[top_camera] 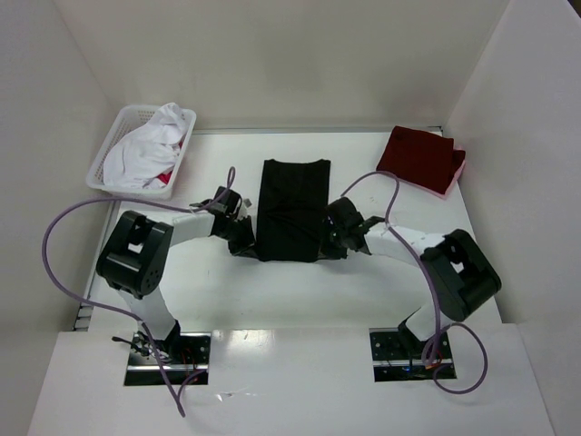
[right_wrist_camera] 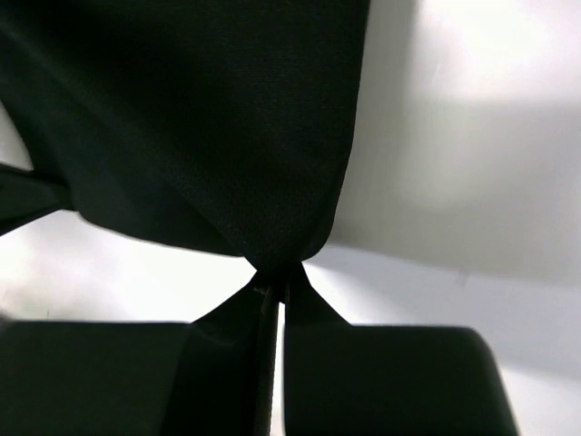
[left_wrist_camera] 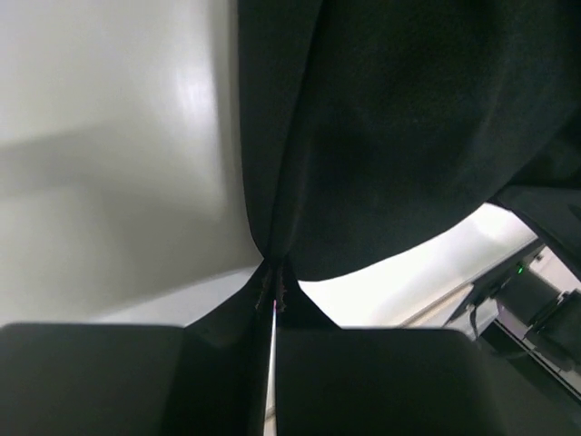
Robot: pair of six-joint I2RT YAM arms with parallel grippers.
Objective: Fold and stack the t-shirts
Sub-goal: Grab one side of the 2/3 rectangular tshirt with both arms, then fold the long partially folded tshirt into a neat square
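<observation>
1. Both arms reach from the near edge of the bench (top_camera: 300, 295) toward its centre.
2. The left tool (top_camera: 243, 238) is clamped on the near left corner of the black t-shirt (top_camera: 292, 209), at the shirt's 7 o'clock. In the left wrist view its fingers (left_wrist_camera: 109, 381) meet on a pinch of black cloth.
3. The right tool (top_camera: 334, 238) is clamped on the near right corner, at 5 o'clock. Its fingers (right_wrist_camera: 390, 381) likewise meet on the cloth.
4. The black t-shirt lies at bench centre as a long, narrow rectangle, running from 6 o'clock to 12 o'clock between the 2 tools.
5. At the bench's 2 o'clock lies a folded dark red t-shirt (top_camera: 419, 156), with a lighter red layer showing under its right edge.
6. At 10 o'clock stands a white lattice basket (top_camera: 102, 166) holding a crumpled white t-shirt (top_camera: 145, 150) over a patch of red cloth (top_camera: 166, 175).
</observation>
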